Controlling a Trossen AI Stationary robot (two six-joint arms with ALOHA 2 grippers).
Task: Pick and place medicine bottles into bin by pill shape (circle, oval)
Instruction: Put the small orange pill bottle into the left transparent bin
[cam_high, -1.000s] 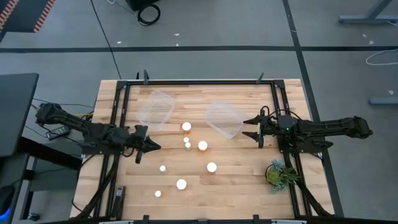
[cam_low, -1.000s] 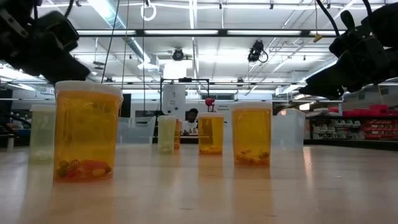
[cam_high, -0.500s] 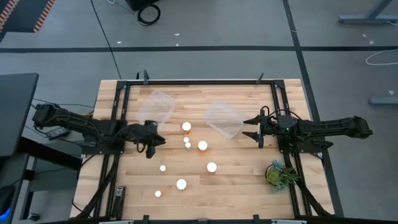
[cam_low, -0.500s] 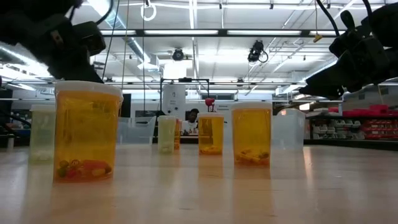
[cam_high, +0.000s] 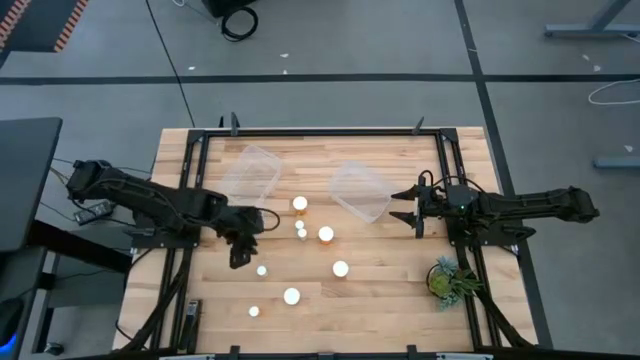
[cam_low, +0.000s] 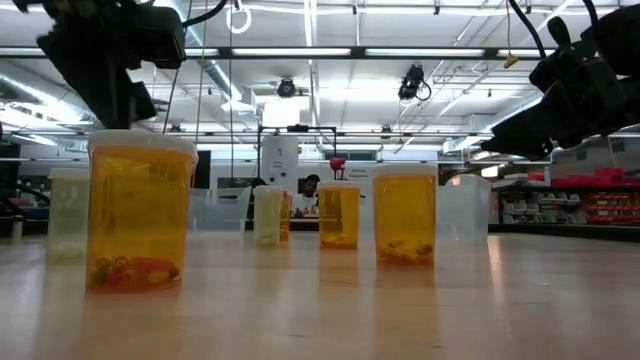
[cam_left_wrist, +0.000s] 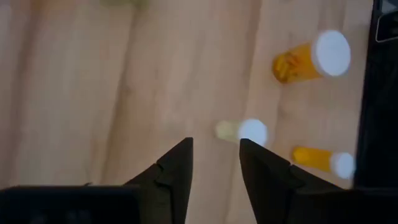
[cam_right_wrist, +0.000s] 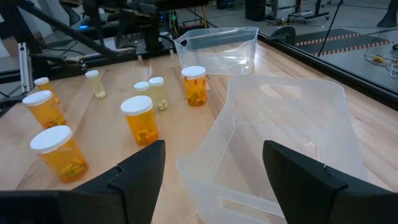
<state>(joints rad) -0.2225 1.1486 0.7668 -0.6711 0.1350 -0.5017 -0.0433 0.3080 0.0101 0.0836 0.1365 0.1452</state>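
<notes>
The wooden table (cam_high: 400, 290) is laid out for sorting: two clear plastic bins (cam_high: 250, 177) (cam_high: 360, 191) are set at its far side, standing upright. The eight orange and pale medicine bottles (cam_high: 326, 234) are stood upright, white caps up, spread well apart in the middle and near part of the table, none in a bin, so each can be reached singly. A green potted plant (cam_high: 447, 279) is kept off to the right.

The left gripper (cam_high: 240, 255) is held above the table just beside a small narrow-capped bottle (cam_left_wrist: 244, 130), with its fingers parted and nothing between them, apparently lined up for a pick. The right gripper (cam_high: 406, 207) is parked near the right bin, its fingers spread wide and empty.

Pill shape can hardly be judged: from above only caps are shown, and in the low view the pills in the nearest bottle (cam_low: 140, 210) are seen only as blurred lumps. One bottle is partly hidden behind another there.
</notes>
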